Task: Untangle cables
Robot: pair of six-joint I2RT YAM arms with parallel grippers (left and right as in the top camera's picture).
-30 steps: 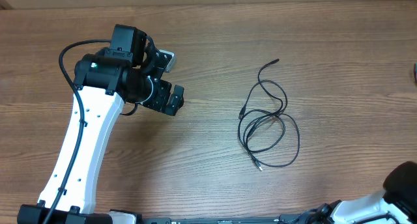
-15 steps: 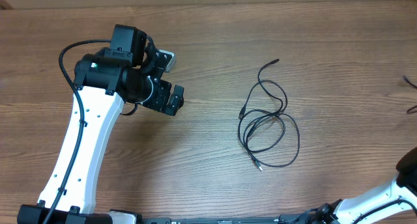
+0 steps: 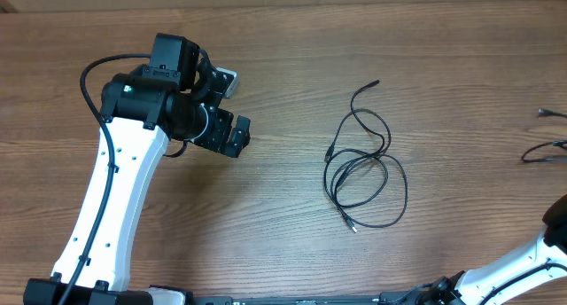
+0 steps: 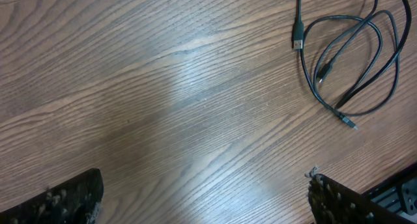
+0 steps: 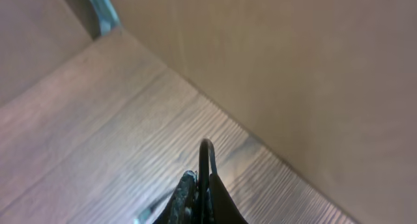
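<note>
**Overhead view.** Wooden table (image 3: 292,39). Landmark: looped cable (image 3: 368,172), thin and black, flat on the wood in several overlapping loops. Far plug end (image 3: 376,82) stretched out beyond the loops; near plug end (image 3: 352,226) just at their lower edge.

Well to the left of the looped cable: left gripper (image 3: 234,107) on the white left arm (image 3: 115,199), jaws spread wide, released, grasping nothing, clear of every cord.

Well to the right of the looped cable, at the frame edge: second cable (image 3: 542,151), two thin black strands showing, apart from the loops.

Below and to the right of the looped cable, in the corner: part of the right arm (image 3: 518,268), its hand outside this view.

**Left wrist view.** Both fingertips (image 4: 62,198) at the lower edge, far apart, bare wood between them. Looped cable (image 4: 355,61) up and to the right of the fingertips, untouched.

**Right wrist view.** Right gripper (image 5: 199,188) clenched, fingers pressed together on a thin black cord. Short arch of the second cable (image 5: 207,155) standing up out of the pinch. Behind the grip: wood grain and a plain tan wall (image 5: 293,74).
</note>
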